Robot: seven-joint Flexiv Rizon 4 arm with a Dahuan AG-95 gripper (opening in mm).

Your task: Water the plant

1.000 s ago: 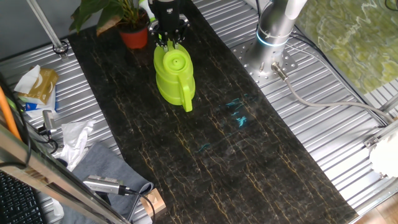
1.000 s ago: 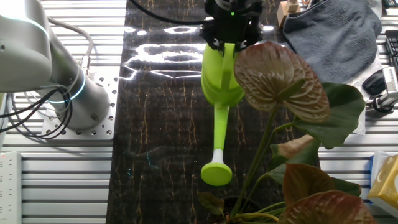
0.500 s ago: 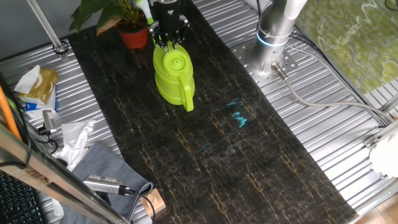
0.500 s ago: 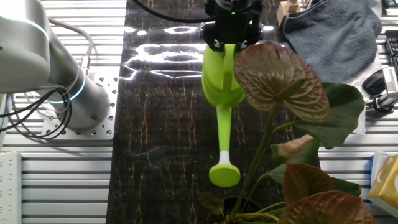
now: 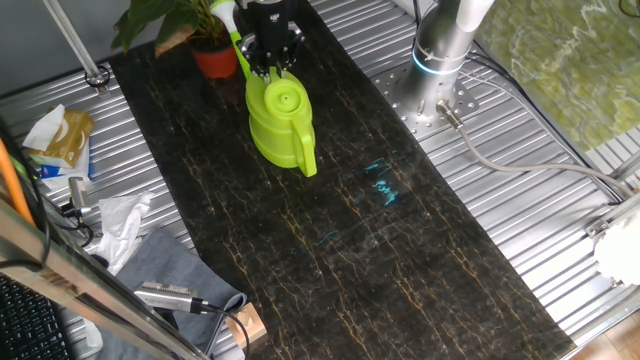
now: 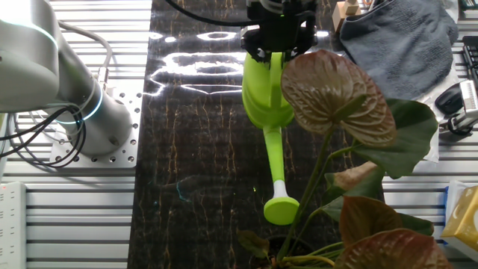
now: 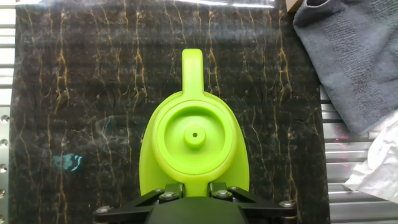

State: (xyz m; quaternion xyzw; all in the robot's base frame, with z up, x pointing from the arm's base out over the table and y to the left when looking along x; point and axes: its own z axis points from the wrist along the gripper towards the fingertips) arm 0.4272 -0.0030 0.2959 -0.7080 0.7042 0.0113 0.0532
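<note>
We note the gripper (image 5: 268, 68) clamped on the lime-green watering can (image 5: 280, 125), its jaws pinching the can at the spout side of the body, as the hand view shows with the black finger mounts pressed against the can's rim at the bottom of that picture; the can's round top with its central knob (image 7: 194, 134) faces the hand camera and its handle (image 7: 192, 68) points away from the fingers; the can hangs over the dark marbled bench top (image 5: 330, 230), near the far end of it in one fixed view; in the other fixed view the spout (image 6: 275, 166) slopes down toward the plant, and the round rose (image 6: 281, 211) sits just beside the plant's stems, above the pot area, whether touching a stem we cannot tell; the plant (image 5: 190, 25) stands at the far left corner of the bench top in its red-orange pot (image 5: 217, 60), broad leaves (image 6: 336, 93) spreading over the bench edge; a grey cloth (image 7: 354, 56) lies off the bench's side; the arm's base (image 6: 67, 90) stands on the ribbed metal table (image 5: 520, 150) beside the bench top.
</note>
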